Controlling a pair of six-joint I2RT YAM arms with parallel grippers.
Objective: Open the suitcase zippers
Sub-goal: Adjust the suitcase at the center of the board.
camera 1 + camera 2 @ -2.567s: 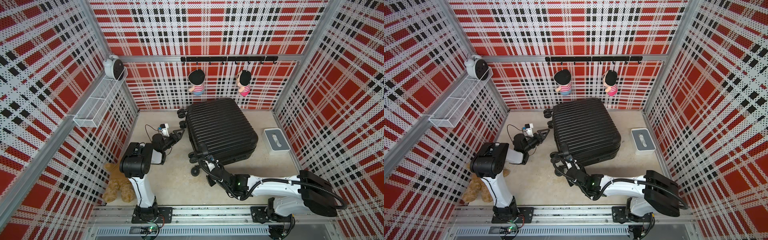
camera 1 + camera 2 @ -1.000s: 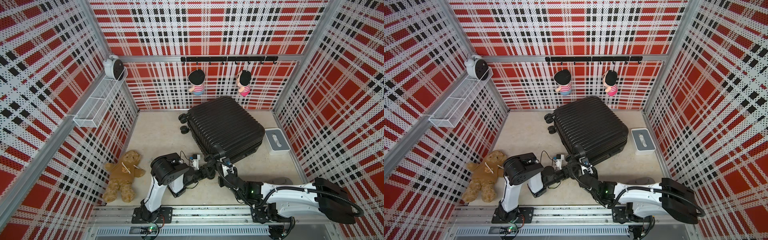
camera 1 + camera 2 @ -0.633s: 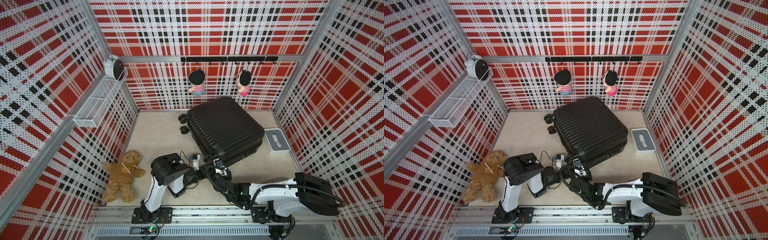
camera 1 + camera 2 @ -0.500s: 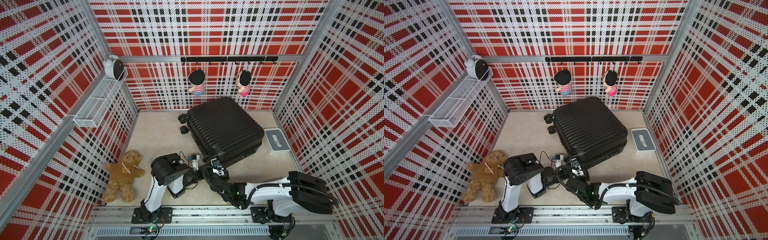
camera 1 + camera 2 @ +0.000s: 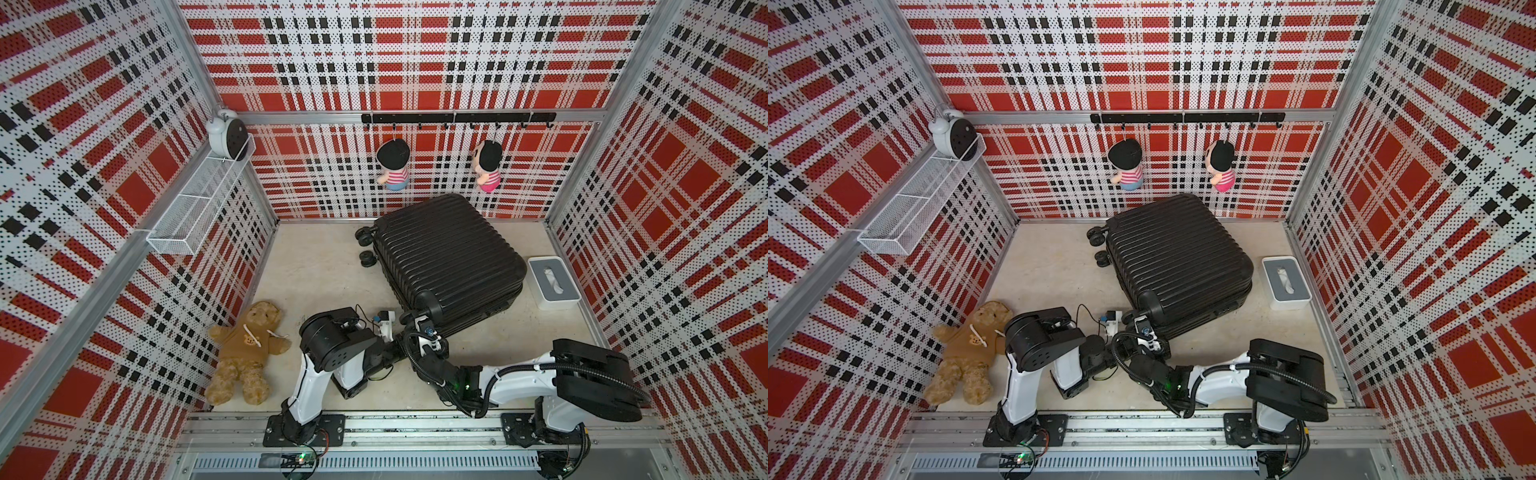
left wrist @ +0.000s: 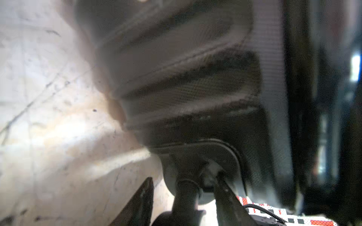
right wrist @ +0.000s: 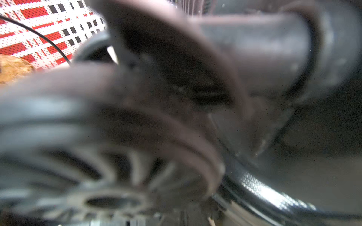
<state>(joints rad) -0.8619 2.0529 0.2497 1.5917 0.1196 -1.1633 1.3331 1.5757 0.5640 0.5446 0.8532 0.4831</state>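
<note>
The black ribbed suitcase (image 5: 444,253) (image 5: 1175,253) lies flat on the floor at the back right. Its zippers run along the seam (image 5: 486,309) of the near side; no pull can be made out. Both arms meet at the near-left corner wheel (image 5: 428,299). In the left wrist view my left gripper (image 6: 184,178) stands open astride a wheel (image 6: 195,168): one finger (image 6: 225,195) touches it and the other finger (image 6: 143,199) is clear of it. My right gripper (image 5: 417,322) is shut at the same corner. Its wrist view is a blur of wheels (image 7: 109,195).
A white-grey tissue box (image 5: 552,282) stands just right of the case. A brown teddy bear (image 5: 245,353) lies at the near left by the left arm's base. Two dolls (image 5: 395,166) hang on the back wall. A wire basket (image 5: 195,212) juts from the left wall.
The left arm has swung down and to the right, and its wrist has come to the corner wheel. The right gripper has hardly moved. The case shifted slightly.
</note>
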